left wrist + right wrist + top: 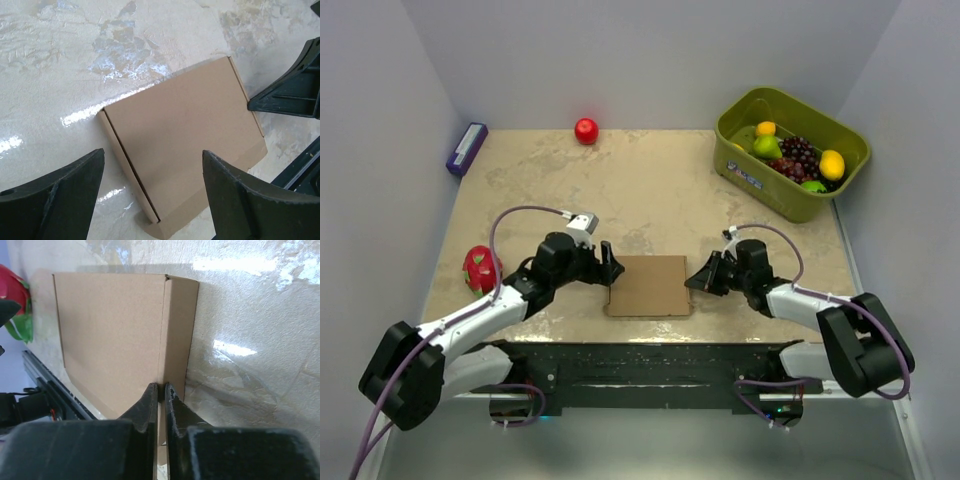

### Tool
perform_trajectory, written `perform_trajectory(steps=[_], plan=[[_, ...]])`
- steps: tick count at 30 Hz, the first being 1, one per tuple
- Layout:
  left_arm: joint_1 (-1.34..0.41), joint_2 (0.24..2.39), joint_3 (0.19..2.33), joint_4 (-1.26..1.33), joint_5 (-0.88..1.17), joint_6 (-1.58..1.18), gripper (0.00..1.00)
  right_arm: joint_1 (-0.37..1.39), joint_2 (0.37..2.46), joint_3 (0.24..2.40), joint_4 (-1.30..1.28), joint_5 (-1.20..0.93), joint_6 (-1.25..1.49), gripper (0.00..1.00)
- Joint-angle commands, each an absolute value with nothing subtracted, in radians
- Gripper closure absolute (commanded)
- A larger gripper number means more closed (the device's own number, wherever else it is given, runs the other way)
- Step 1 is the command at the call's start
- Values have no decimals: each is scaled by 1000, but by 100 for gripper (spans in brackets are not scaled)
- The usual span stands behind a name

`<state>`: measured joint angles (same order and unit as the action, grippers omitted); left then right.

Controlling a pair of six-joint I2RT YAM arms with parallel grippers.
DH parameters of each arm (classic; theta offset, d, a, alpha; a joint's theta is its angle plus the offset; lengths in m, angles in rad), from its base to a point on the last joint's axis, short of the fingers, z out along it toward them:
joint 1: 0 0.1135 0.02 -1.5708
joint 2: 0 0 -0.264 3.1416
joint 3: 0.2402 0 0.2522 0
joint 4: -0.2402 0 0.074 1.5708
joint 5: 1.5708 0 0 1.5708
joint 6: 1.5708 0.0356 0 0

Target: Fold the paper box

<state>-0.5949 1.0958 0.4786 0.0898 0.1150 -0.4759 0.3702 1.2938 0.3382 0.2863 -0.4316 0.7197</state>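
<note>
Close to the near edge of the table (520, 170), the paper box (648, 285) lies flat and closed between the two claws. The left gripper (152, 155) hovers over its left end, fingers (70, 192) spread wide and holding nothing. The right gripper (160, 389) is pressed together, tips against the box's right edge; whether a sliver of cardboard is nipped between them I cannot tell. Beside the left arm lies a pink dragon fruit (478, 268). Far back are a red apple (586, 130) and a green bin (775, 195) of fruit.

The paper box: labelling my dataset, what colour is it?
The paper box is plain brown, unprinted; clearest in the left wrist view.
</note>
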Motion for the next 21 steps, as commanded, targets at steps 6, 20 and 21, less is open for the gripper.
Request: perform_trajectory(steps=[6, 20, 21], plan=[[-542, 1068, 428, 170, 187, -528, 15, 299, 1353, 259, 310, -479, 701, 100], [-515, 1137, 328, 420, 347, -679, 14, 258, 1353, 241, 322, -491, 706, 100], [-515, 1147, 327, 434, 354, -690, 14, 259, 1353, 241, 322, -489, 706, 100]])
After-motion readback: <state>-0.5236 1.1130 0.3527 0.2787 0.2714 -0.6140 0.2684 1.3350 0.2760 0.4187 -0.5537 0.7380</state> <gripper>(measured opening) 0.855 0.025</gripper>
